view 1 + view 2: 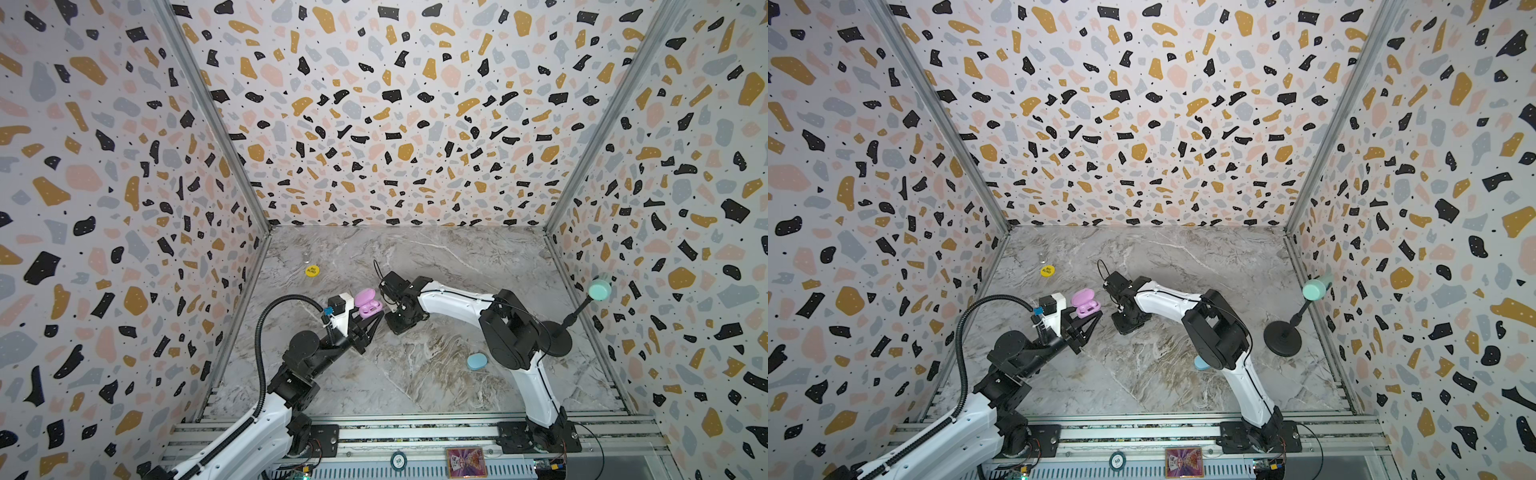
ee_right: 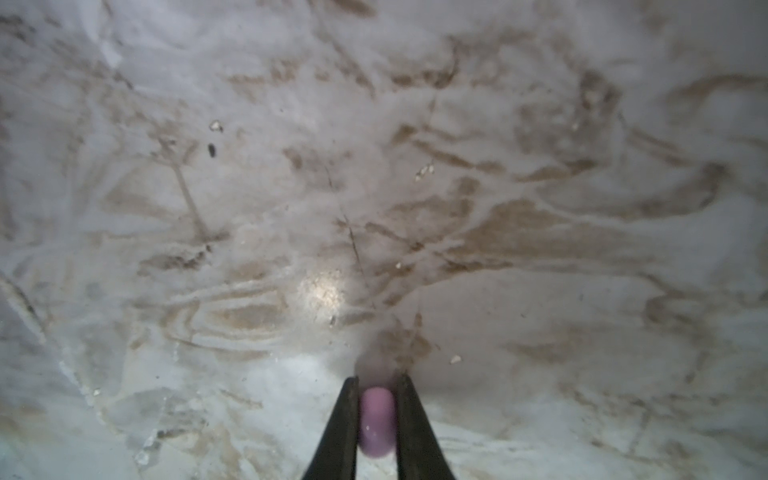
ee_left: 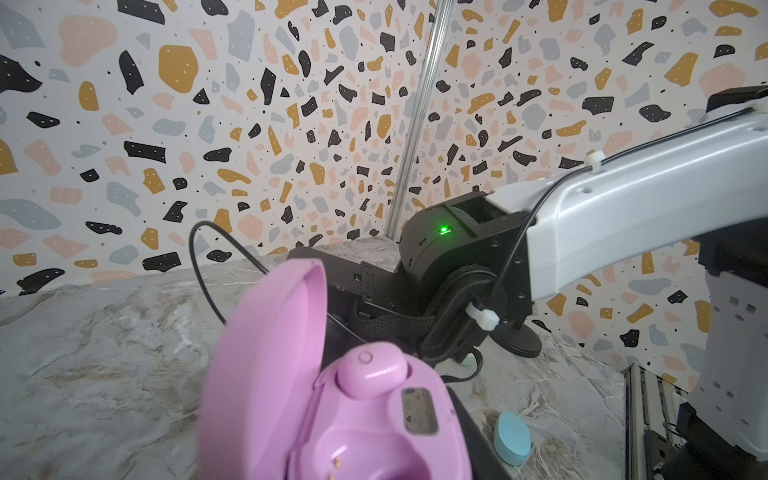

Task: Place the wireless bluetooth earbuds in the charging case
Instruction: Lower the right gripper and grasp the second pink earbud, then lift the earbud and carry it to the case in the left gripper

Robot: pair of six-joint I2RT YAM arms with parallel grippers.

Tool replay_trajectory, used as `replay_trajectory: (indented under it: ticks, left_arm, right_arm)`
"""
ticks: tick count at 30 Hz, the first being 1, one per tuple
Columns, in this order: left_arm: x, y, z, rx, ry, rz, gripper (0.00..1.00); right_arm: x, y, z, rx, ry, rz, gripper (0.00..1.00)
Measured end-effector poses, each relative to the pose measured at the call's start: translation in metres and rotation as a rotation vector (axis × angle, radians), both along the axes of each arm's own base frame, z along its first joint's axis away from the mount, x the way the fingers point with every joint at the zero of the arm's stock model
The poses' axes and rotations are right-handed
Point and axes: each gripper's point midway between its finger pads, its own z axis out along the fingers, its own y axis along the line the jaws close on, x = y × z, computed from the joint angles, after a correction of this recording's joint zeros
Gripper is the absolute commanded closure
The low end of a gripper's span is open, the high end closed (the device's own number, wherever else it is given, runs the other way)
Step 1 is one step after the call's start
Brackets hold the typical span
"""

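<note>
My left gripper (image 1: 371,319) is shut on the base of the pink charging case (image 1: 366,303), holding it above the table left of centre with its lid open. In the left wrist view the case (image 3: 332,415) has one pink earbud (image 3: 370,372) seated in the far socket. Its near socket (image 3: 353,453) is empty and shows gold contacts. Just right of the case, my right gripper (image 2: 377,382) points down close to the marble table and is shut on a second pink earbud (image 2: 376,419), which sits between the two black fingers. In both top views that earbud is hidden under the right wrist (image 1: 401,320).
A closed blue oval case (image 1: 478,361) lies on the table beside the right arm's elbow. A lamp with a mint head stands on a black stand (image 1: 555,343) by the right wall. A yellow disc (image 1: 311,271) lies at the back left. Patterned walls enclose three sides.
</note>
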Motion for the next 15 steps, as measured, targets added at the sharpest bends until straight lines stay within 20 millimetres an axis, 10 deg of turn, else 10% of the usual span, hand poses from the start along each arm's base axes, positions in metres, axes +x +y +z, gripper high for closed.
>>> replay_trajectory:
  ticks: [9,15]
  left_arm:
    - [0.001,-0.005,-0.01,0.02,0.029,-0.02,0.68]
    - [0.004,-0.013,-0.018,0.03,0.045,-0.06,0.68]
  right_arm:
    - [-0.004,-0.021,0.007,0.031,0.03,-0.051,0.86]
    - [0.0,-0.046,0.048,0.149,0.023,-0.132,0.86]
